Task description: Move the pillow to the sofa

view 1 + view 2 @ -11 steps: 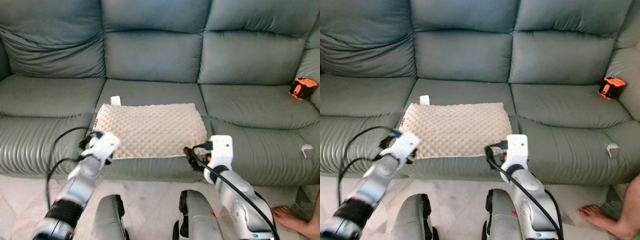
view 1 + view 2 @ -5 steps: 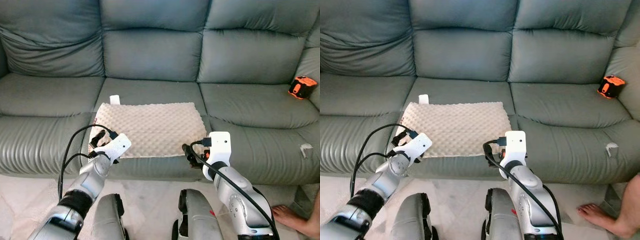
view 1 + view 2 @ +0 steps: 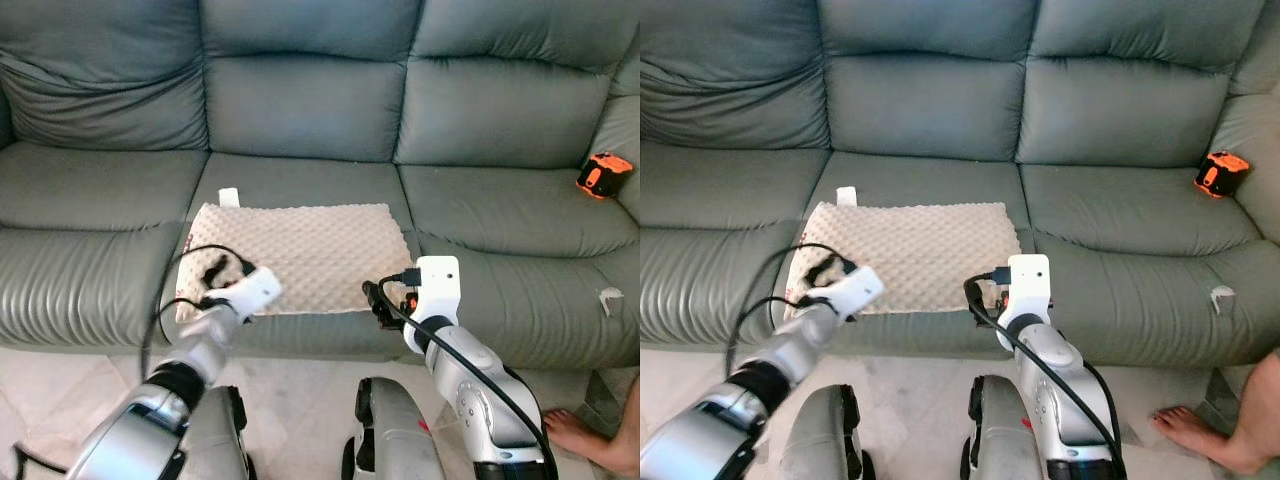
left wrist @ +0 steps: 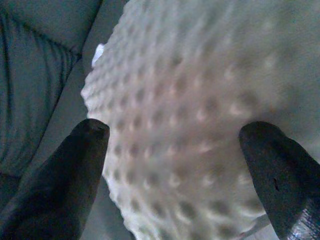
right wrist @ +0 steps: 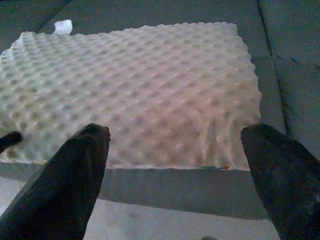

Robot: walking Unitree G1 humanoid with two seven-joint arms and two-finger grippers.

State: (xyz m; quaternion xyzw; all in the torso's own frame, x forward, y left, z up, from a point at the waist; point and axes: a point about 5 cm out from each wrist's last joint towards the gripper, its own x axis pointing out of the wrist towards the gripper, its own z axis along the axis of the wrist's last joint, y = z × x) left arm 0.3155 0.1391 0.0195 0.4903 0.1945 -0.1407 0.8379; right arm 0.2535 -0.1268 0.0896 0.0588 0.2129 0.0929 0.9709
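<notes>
Pillow (image 3: 300,256) lies flat on the middle seat of the sofa (image 3: 300,100), at the centre of the frame, its front edge reaching the seat's front lip. You can judge the move as good as done: it rests on the cushion on its own, nothing gripping it. Your left gripper (image 4: 172,165) hovers at the pillow's lower-left corner with fingers spread wide (the bumpy cover sits between them, unclamped). Your right gripper (image 5: 175,165) sits just off the lower-right corner, likewise spread and released, facing the pillow's front edge. An orange tape measure (image 3: 604,175) rests at the far right of the sofa, well apart.
</notes>
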